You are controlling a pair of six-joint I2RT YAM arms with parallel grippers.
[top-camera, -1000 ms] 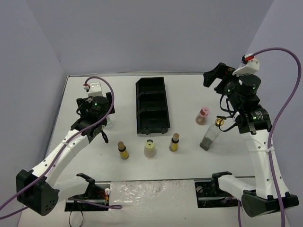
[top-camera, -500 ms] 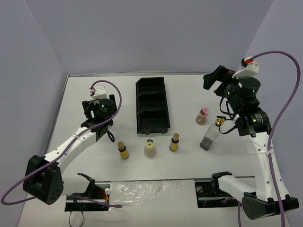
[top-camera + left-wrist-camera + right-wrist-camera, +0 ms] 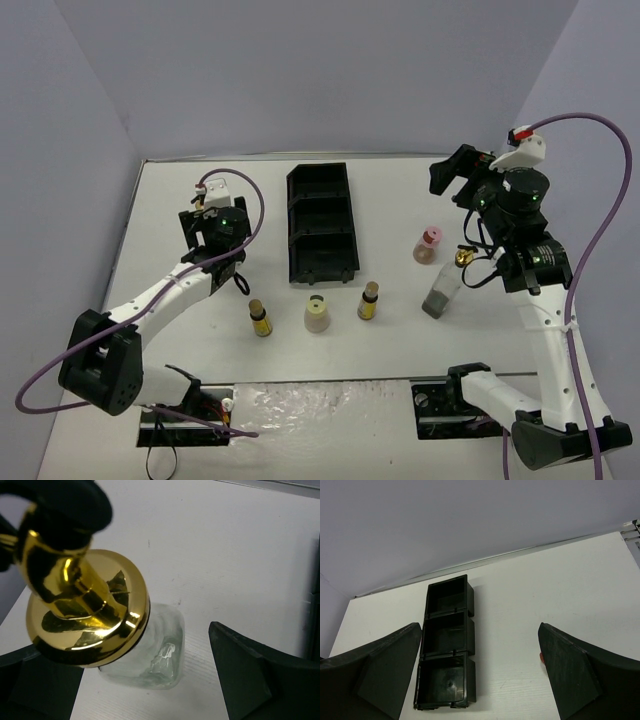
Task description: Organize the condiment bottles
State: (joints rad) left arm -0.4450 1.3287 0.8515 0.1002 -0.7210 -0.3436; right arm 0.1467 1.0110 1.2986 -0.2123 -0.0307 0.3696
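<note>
The left gripper (image 3: 146, 682) is lowered, jaws apart around a gold-topped clear bottle (image 3: 162, 652); the right gripper (image 3: 480, 675) is held high, jaws spread.

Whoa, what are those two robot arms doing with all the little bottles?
The robot is tidying small condiment bottles. Its left gripper hangs open around a tall clear glass bottle with a gold pourer top, not squeezing it yet. The right gripper is open and empty, up above the table. The black three-compartment tray has nothing in it. On the white table sit two short amber bottles, a cream bottle, a pink-capped bottle and another tall clear bottle.
</note>
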